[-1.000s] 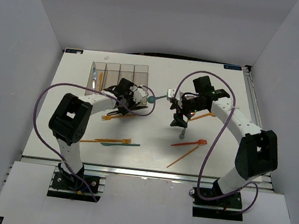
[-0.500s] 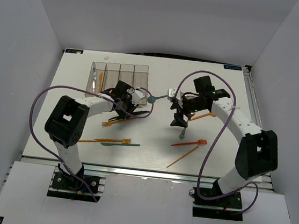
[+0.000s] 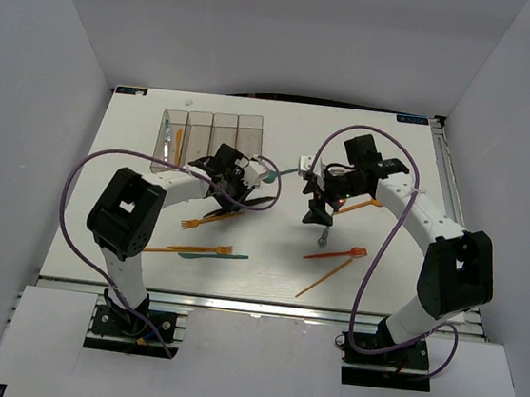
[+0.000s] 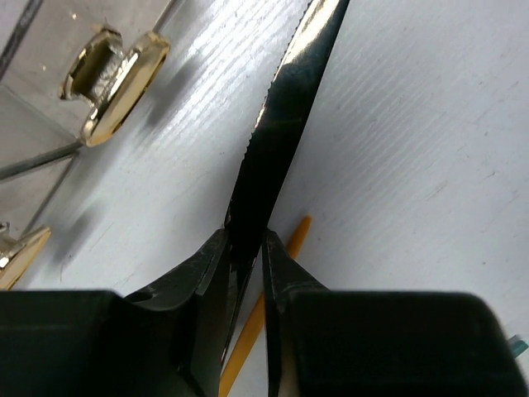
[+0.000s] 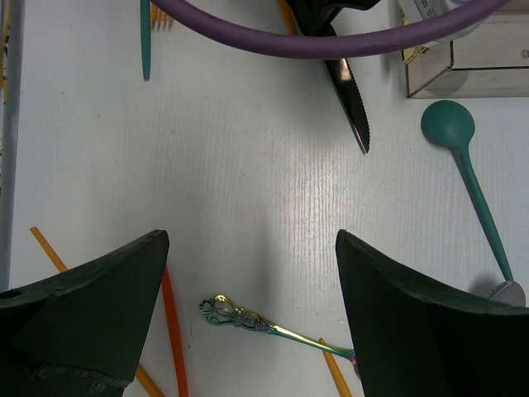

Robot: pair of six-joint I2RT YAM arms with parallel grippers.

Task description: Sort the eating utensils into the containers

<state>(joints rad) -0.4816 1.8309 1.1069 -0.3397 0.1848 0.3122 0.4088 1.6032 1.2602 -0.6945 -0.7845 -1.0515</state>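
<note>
as the left hand (image 4: 245, 252) clamps a black knife (image 4: 285, 124), serrations face containers (image 4: 33, 83).

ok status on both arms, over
Left gripper shut on black knife, near the containers. Right gripper open above iridescent metal utensil. Teal spoon loose beside the containers.

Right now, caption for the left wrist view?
Left claw shut on a black serrated knife, orange utensil on the white table below.
</note>
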